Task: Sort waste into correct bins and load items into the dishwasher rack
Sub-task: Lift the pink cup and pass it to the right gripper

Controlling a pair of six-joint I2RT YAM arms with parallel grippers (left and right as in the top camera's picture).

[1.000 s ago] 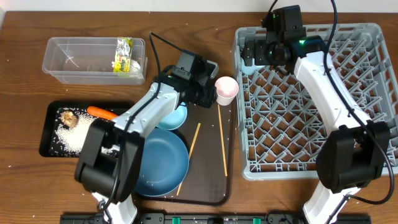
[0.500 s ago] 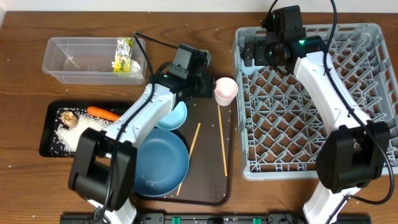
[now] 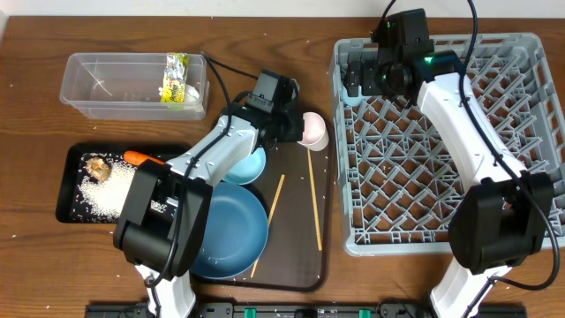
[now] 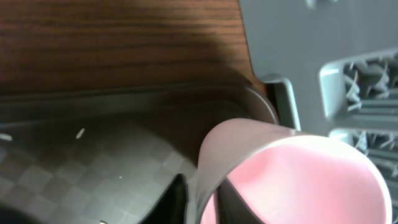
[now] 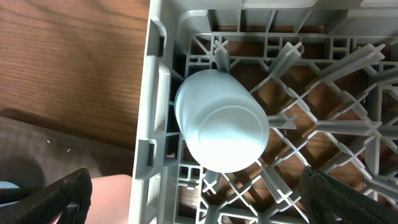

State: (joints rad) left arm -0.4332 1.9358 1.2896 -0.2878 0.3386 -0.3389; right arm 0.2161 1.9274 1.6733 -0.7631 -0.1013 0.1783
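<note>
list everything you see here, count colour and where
rack: 1, grey, right
light-blue cup: 1, upside down in rack corner
pink cup: 1, tilted at serving tray's corner
serving tray: 1, brown, centre
plate: 1, dark blue, on serving tray
bowl: 1, light blue, beside plate
chopsticks: 2, wooden, on serving tray
tub: 1, clear, far left, holding yellow-green wrapper
black tray: 1, holding rice, brown lump, carrot
left gripper: fingers shut on pink cup
right gripper: open above light-blue cup

Overhead cam stares straight down at the whole table (image 3: 26,265), left wrist cam sits right up against the pink cup (image 4: 292,174) facing the grey dishwasher rack (image 4: 280,37), right wrist cam looks down close into that rack's corner, so all three share its left edge.
</note>
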